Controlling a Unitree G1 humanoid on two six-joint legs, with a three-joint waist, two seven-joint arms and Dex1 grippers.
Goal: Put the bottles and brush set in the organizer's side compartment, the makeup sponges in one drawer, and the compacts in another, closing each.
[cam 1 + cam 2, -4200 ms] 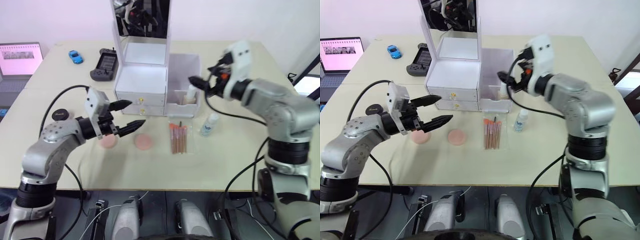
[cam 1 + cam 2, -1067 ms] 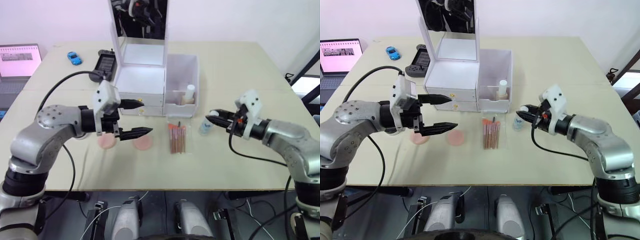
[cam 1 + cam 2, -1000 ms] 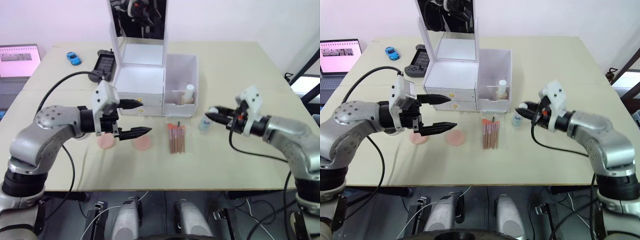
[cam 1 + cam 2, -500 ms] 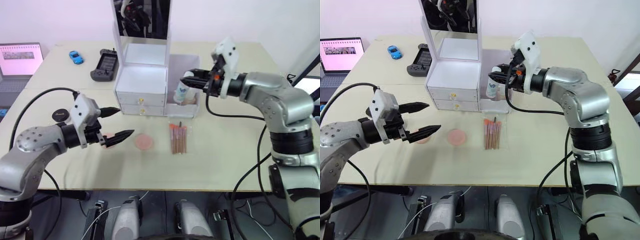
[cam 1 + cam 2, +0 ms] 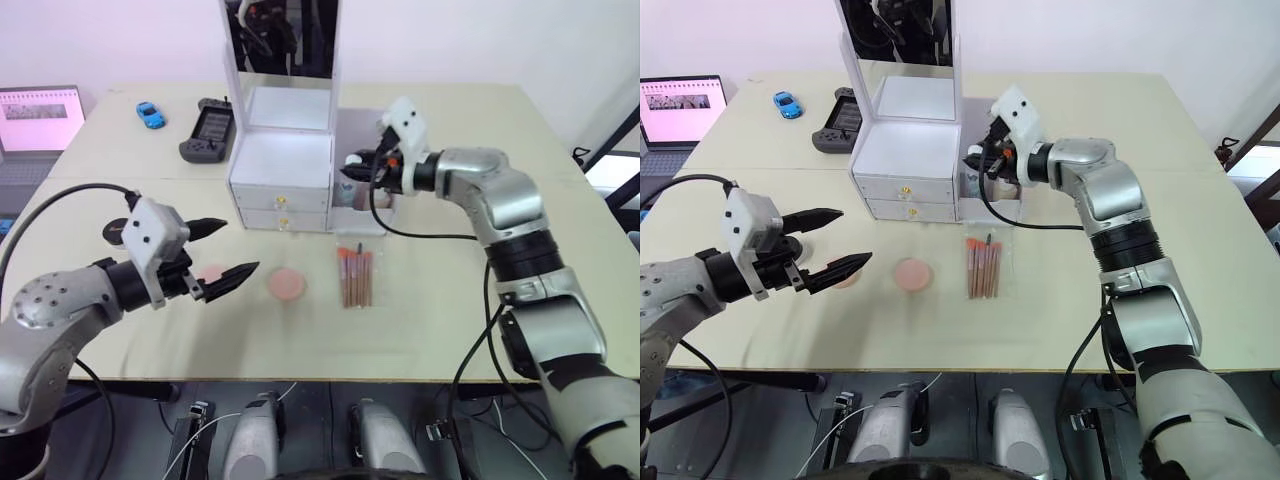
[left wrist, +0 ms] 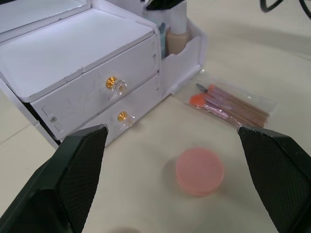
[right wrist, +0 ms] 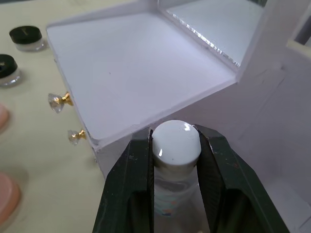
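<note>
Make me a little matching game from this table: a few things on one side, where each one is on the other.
Things:
1. clear bottle
2. beige bottle
3. brush packet
4. toy car

Places:
A. lying flat on the table in front of the white organizer
B. far back on the table, near the laptop
C. pinched in the right gripper over the side bin
D. standing inside the side bin

Pairs: 1-C, 2-D, 3-A, 4-B

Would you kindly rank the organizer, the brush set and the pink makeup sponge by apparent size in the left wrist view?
1. Organizer, clearly largest.
2. Brush set.
3. Makeup sponge, smallest in span, though it lies nearer the camera than the brush set, so that gap is less certain.
</note>
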